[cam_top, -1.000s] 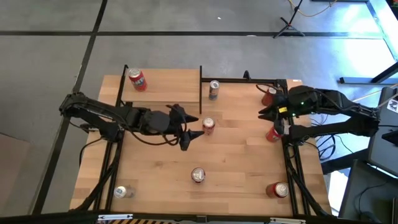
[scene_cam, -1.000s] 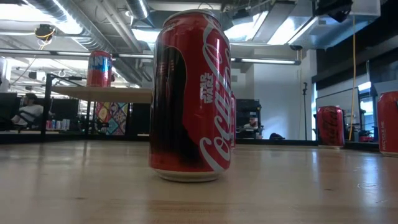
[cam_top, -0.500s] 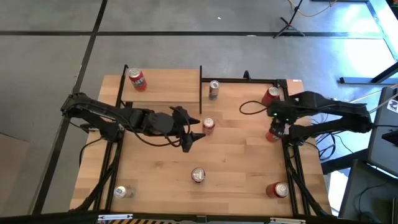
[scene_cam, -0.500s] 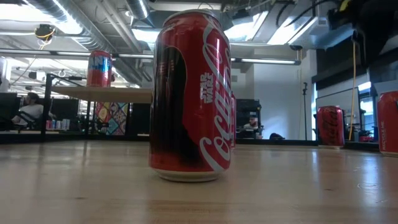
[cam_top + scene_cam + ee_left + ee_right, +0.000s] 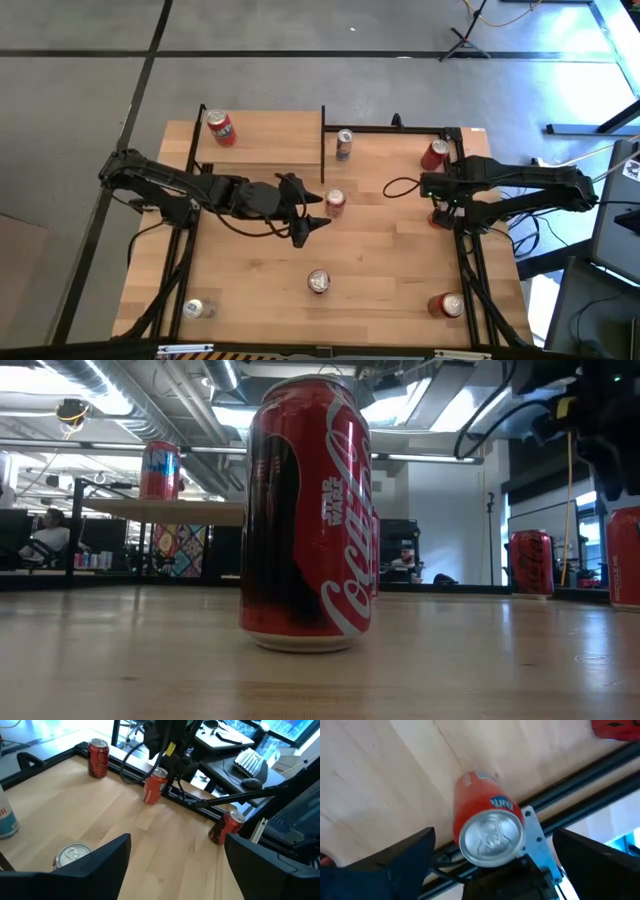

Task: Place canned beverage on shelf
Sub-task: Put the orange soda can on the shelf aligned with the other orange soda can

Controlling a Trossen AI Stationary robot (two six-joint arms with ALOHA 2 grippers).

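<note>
Orange can [image 5: 487, 827] stands upright at the tabletop's [image 5: 380, 250] right edge, touching or just beside the black rail [image 5: 580, 780]. Right pincer [image 5: 492, 850] hovers directly above it, fingers [image 5: 405, 852] spread wide on both sides, holding nothing. In the high view the right pincer [image 5: 437, 190] hides most of that can.

To do it well: centre first, then drop straight down so both fingers clear the rim, and close on the mid-body (the rail crowds one side, so a finger could snag there). Lift clear of the rail before crossing to the shelf [image 5: 265, 140], far-left corner, well apart.

Left pincer [image 5: 312, 218] waits near the middle can [image 5: 335, 201], open and empty.
</note>
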